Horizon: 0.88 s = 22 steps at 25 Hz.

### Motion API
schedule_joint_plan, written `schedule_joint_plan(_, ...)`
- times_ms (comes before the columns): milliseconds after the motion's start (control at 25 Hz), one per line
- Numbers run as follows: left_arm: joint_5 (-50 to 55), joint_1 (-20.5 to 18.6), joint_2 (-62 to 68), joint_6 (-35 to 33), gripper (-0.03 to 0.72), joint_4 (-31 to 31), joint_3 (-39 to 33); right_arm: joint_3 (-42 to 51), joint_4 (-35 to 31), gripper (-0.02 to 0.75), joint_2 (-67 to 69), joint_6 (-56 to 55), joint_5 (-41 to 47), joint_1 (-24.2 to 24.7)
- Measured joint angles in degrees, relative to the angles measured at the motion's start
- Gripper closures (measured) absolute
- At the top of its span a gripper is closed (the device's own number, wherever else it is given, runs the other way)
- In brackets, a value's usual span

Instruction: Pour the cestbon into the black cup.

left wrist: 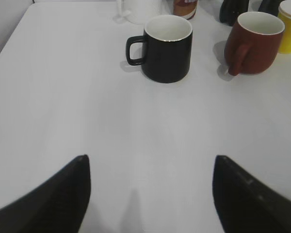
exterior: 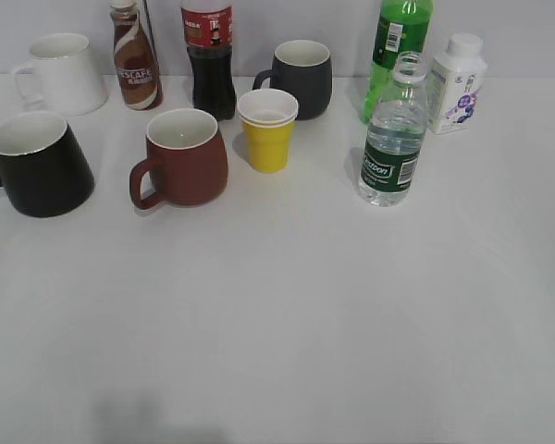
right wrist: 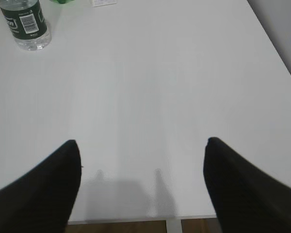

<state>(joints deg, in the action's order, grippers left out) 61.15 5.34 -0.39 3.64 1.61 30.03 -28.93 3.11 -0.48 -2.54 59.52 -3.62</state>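
Both hands spread and empty, each well short of its target on the bench [exterior: 287, 314].

The cestbon [exterior: 393, 134] stands upright and uncapped toward the far right of the bench, just in front of the bright green bottle [exterior: 395, 51] and the white milk bottle [exterior: 458, 83]; in the right wrist view it sits far ahead and to the left of the right hand [right wrist: 140, 184], whose fingers are wide apart over bare bench near the front edge. The black cup [left wrist: 167, 47] stands upright near the left edge, handle pointing left, beside the maroon mug [left wrist: 252, 42]; the left hand [left wrist: 150, 194], likewise spread, hangs well apart from it.
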Motion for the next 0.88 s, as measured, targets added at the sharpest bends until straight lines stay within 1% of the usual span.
schedule_joint_plan(880, 0.0, 0.0, 0.0, 0.0, 0.097, 0.0, 0.0, 0.0, 0.0, 0.146, 0.0, 0.0, 0.0, 0.0)
